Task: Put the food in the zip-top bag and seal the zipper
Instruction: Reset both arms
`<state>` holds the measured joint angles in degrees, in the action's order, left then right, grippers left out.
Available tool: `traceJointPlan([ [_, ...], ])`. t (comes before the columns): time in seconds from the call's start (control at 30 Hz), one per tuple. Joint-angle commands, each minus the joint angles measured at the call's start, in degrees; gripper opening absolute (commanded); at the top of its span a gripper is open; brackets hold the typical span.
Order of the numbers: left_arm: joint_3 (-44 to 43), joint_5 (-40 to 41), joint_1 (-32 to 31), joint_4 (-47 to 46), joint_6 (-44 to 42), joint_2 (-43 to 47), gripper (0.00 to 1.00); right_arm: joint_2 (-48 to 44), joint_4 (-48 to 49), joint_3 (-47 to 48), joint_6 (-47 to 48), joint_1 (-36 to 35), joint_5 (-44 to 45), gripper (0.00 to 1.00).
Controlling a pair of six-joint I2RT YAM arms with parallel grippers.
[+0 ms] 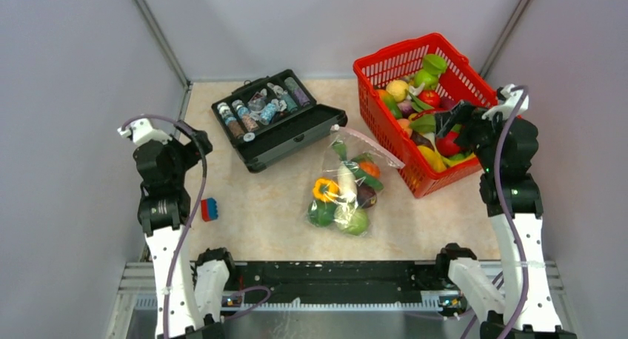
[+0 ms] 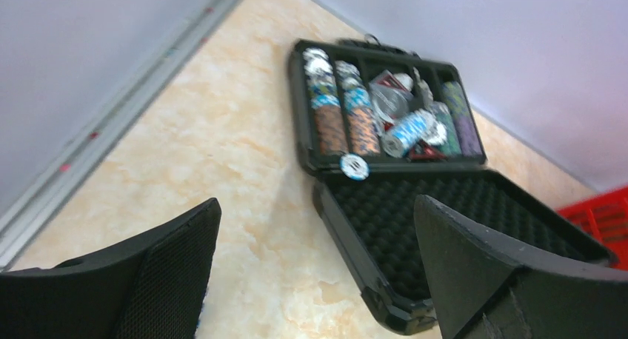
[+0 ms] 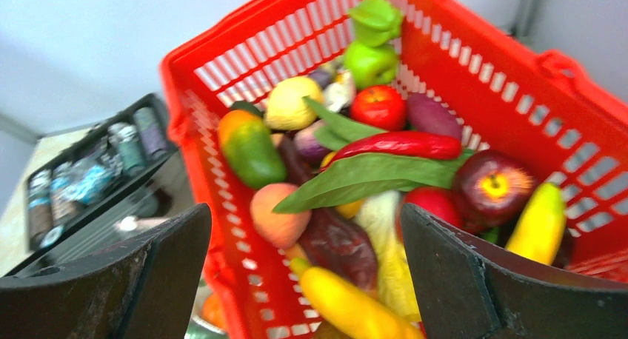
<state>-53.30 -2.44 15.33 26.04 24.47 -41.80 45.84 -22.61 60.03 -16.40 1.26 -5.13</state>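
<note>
Presently, left gripper (image 2: 315, 206) stands empty, jaws apart, at the left near the black case (image 1: 296, 135), the zip-top bag (image 1: 348, 187) lies centre holding several food (image 1: 324, 189) pieces with its zipper (image 1: 369, 145) probably unsealed, and right gripper (image 3: 307, 213) hovers empty, jaws apart, over the red basket (image 1: 395, 50) of remaining food.

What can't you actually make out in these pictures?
zip-top bag: top view, too small to show whether its mouth is sealed; only partly in the right wrist view.
blue-and-red object: top view, too small to identify.
red basket: right wrist view, lower pieces buried under the top food.
bottles: left wrist view, labels blurred.
</note>
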Motion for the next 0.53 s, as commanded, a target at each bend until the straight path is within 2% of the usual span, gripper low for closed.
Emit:
traceJointPlan([
  [0.0, -2.81, 14.73, 0.4, 6.52, 2.48, 4.53, 0.99, -3.92, -1.22, -3.19, -2.8, 0.24, -6.74, 0.96],
  [0.03, -2.97, 15.36, 0.4, 7.32, 2.5, 5.19, 0.99, -4.84, -1.81, -4.03, -2.92, 0.24, -6.16, 0.96],
  [0.27, 0.87, 6.55, 0.4, 3.99, 6.15, 7.15, 0.99, -9.41, -4.34, -5.29, 0.82, 0.24, -3.92, 0.96],
  [0.5, 3.76, 5.62, 0.4, 2.94, 5.94, 8.06, 0.99, -8.89, -5.28, -5.17, 0.31, 0.23, -6.28, 0.97],
])
